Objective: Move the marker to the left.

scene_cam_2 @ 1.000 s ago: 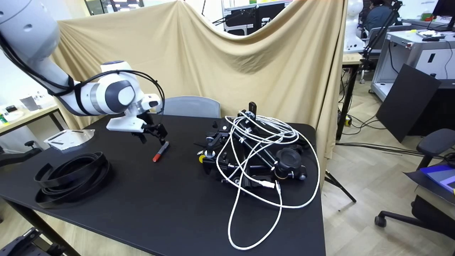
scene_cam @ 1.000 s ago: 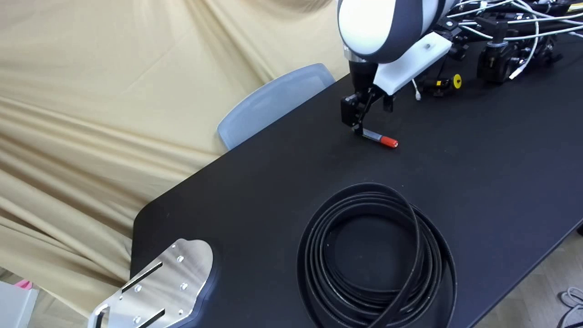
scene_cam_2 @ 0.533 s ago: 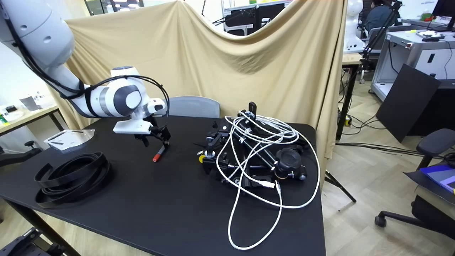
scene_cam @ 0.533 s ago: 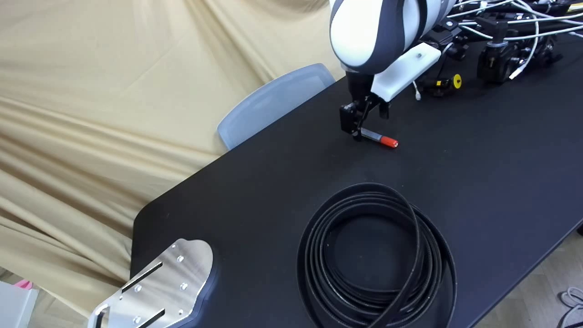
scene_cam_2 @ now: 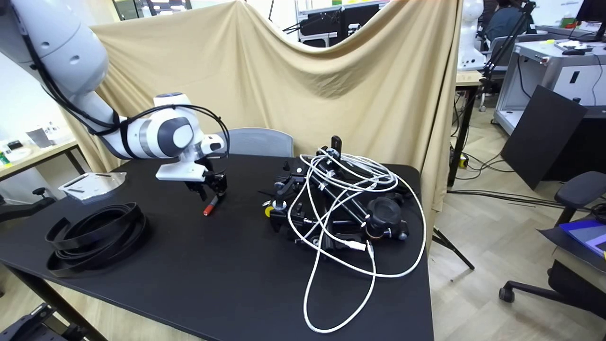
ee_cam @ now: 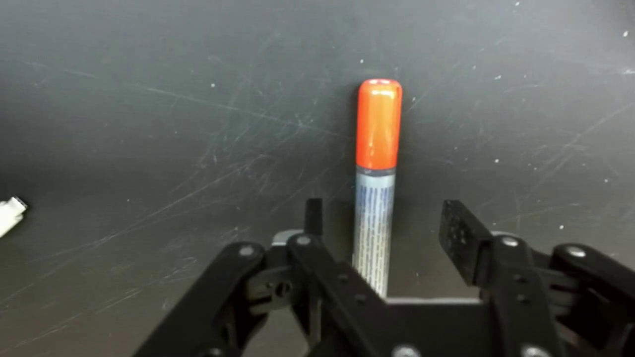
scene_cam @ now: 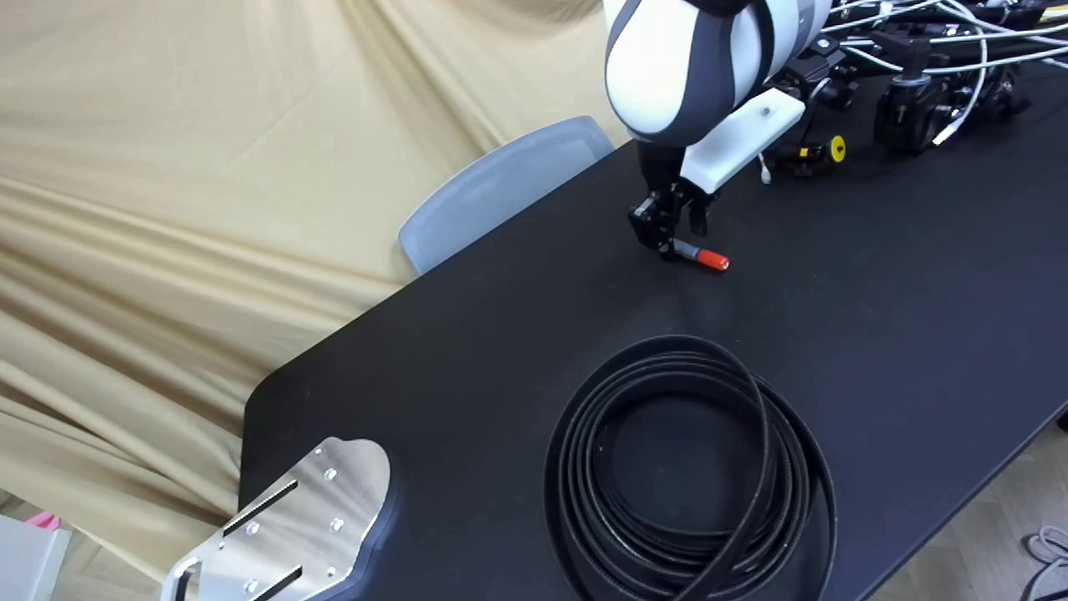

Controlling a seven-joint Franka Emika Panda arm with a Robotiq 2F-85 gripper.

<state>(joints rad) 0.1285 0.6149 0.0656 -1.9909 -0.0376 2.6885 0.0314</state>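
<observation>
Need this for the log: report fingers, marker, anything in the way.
Fingers open, one on each side of marker. It lies on table, ungripped. Black coil apart from both, not between.

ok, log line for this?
jaws: open, astride marker | grip: none | marker: flat on table, cap on | next: probably grip

No legible text is showing in any view. In the wrist view the marker [ee_cam: 375,187] is carrying rows of fine print, blurring past reading.
</observation>
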